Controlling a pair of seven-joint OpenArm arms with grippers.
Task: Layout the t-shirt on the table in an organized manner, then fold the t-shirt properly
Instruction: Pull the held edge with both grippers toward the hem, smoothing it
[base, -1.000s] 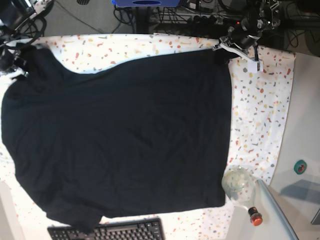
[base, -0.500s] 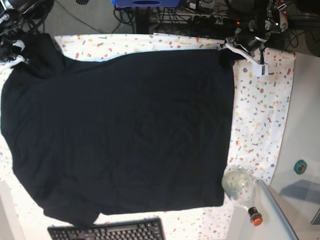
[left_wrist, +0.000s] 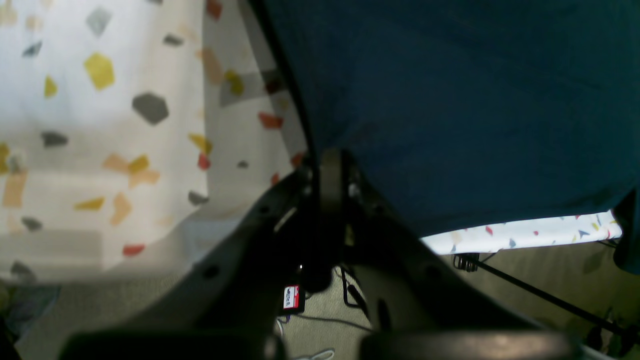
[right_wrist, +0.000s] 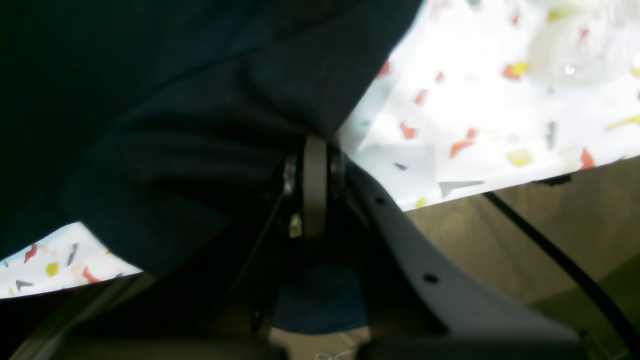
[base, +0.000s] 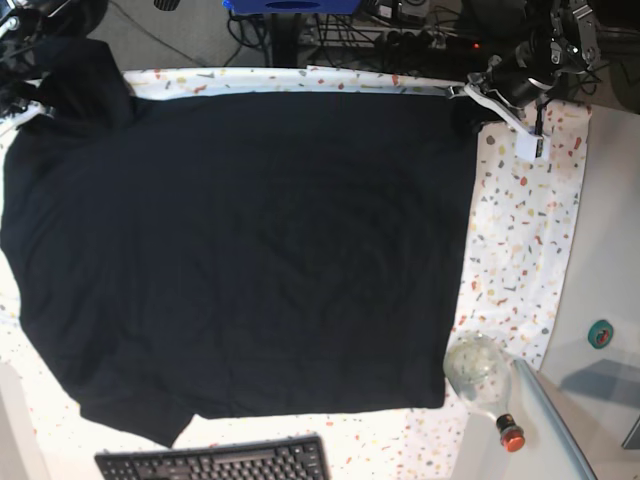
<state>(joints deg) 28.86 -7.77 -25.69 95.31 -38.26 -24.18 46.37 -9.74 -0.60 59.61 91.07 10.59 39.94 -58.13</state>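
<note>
Along the bottom edge of the base view, a black keyboard (base: 215, 462) and a clear bottle (base: 483, 378) lie beside the black t-shirt (base: 240, 260), spread flat across the speckled table (base: 525, 230). Farther up, the left gripper (base: 468, 112) pinches its upper-right corner and the right gripper (base: 38, 92) clamps its upper-left corner.

left gripper (left_wrist: 330, 175): dark blurred fingers, small screw holes
right gripper (right_wrist: 315, 170): grey finger with holes, black cable
left arm (base: 510, 95): white bracket, black joints
</note>
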